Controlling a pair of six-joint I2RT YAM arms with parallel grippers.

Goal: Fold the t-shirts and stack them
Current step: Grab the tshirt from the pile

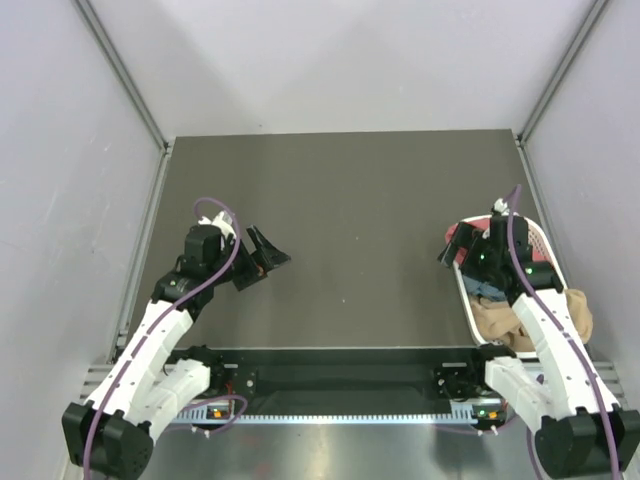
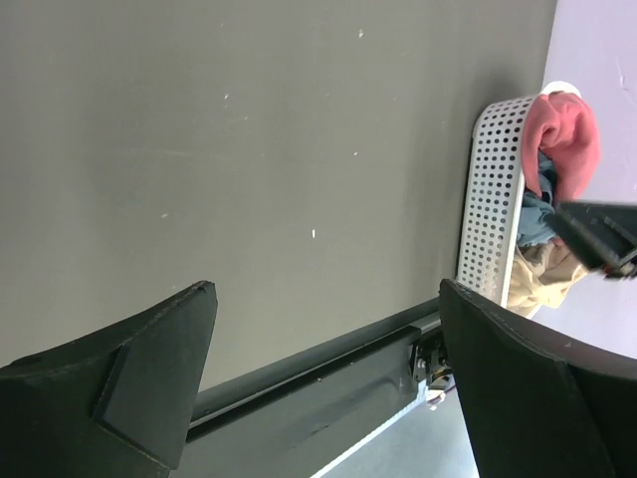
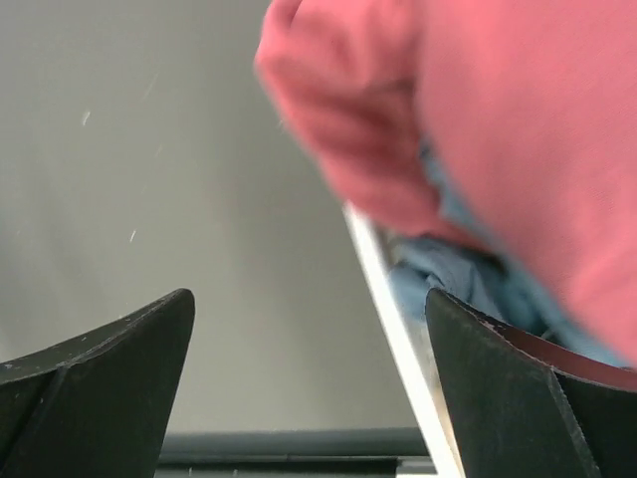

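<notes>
Here, a white slotted basket sits at the right edge of a dark counter, stuffed with crumpled t-shirts: a coral-red shirt bulges over the far end, a blue shirt lies in the middle, and a tan shirt spills over the near rim. The right arm reaches over the basket's inner edge, its jaws spread wide and holding nothing, close to the coral-red cloth. The left arm hangs above the counter's left side, well apart from the basket, its jaws likewise wide open and holding nothing.
</notes>
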